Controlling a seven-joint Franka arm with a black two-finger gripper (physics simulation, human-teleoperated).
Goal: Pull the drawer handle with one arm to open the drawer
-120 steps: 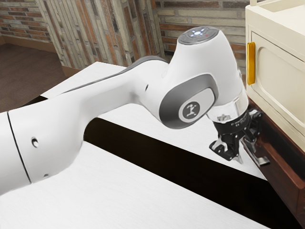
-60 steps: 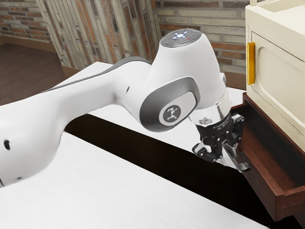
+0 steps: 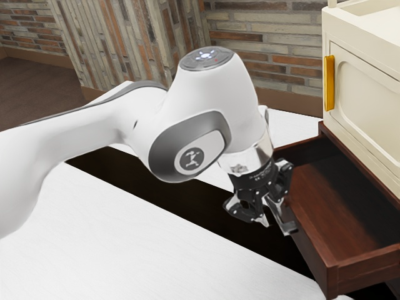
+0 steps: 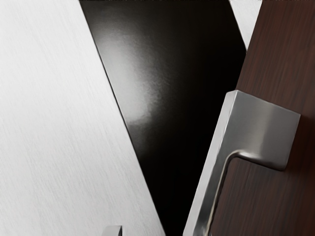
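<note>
The dark wooden drawer point(image 3: 364, 267) stands pulled out below the cream cabinet, its inside showing. At its front hangs my gripper point(image 3: 272, 220), pointing down with its fingers apart. The silver handle point(image 3: 287, 224) is beside the fingers in the exterior view. In the wrist view, the metal handle point(image 4: 266, 130) runs from its mount on the brown drawer front point(image 4: 275, 64) down to the lower edge. One fingertip point(image 4: 113, 231) shows there, with a gap between it and the handle. The other fingertip is hidden, so its contact with the handle cannot be told.
The cream cabinet point(image 3: 369, 94), with a yellow handle point(image 3: 329, 83) on its door, rises above the drawer. A white surface point(image 3: 125, 250) lies under the arm, crossed by a black band point(image 3: 156, 190). Brick walls stand behind.
My gripper has moved toward the exterior view's left and slightly lower. The drawer has slid out along with it, and much more of its inside shows.
</note>
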